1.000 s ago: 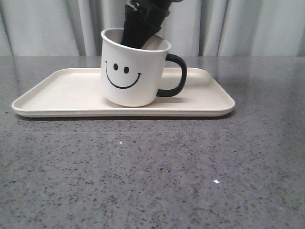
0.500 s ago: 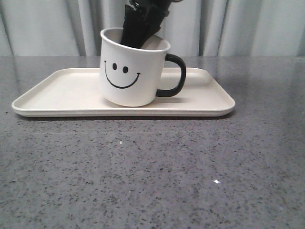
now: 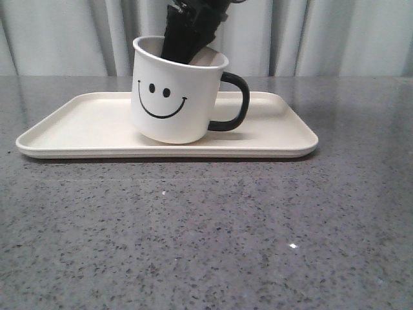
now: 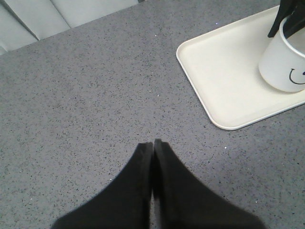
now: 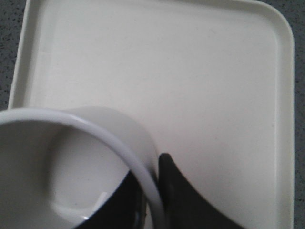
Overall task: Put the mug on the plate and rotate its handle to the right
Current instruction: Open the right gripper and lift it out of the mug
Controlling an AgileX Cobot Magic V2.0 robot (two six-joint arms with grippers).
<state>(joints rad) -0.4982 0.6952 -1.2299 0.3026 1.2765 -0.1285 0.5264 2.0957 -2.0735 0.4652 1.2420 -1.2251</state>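
Observation:
The white mug (image 3: 174, 97) with a black smiley face is on the cream plate (image 3: 84, 129), tilted slightly. Its black handle (image 3: 232, 103) points right in the front view. My right gripper (image 5: 150, 191) is shut on the mug's rim, one finger inside and one outside; in the front view it comes down into the mug from above (image 3: 190, 29). The mug's rim (image 5: 124, 143) fills the lower left of the right wrist view over the plate (image 5: 190, 71). My left gripper (image 4: 153, 143) is shut and empty above the bare table, apart from the plate (image 4: 214, 71) and mug (image 4: 283, 62).
The grey speckled table (image 3: 206, 226) stretches in front of the plate. A pale curtain (image 3: 335, 35) hangs behind the table's far edge.
The mug has shifted a little to the left and up on the plate, tilting slightly, with my right gripper still on its rim.

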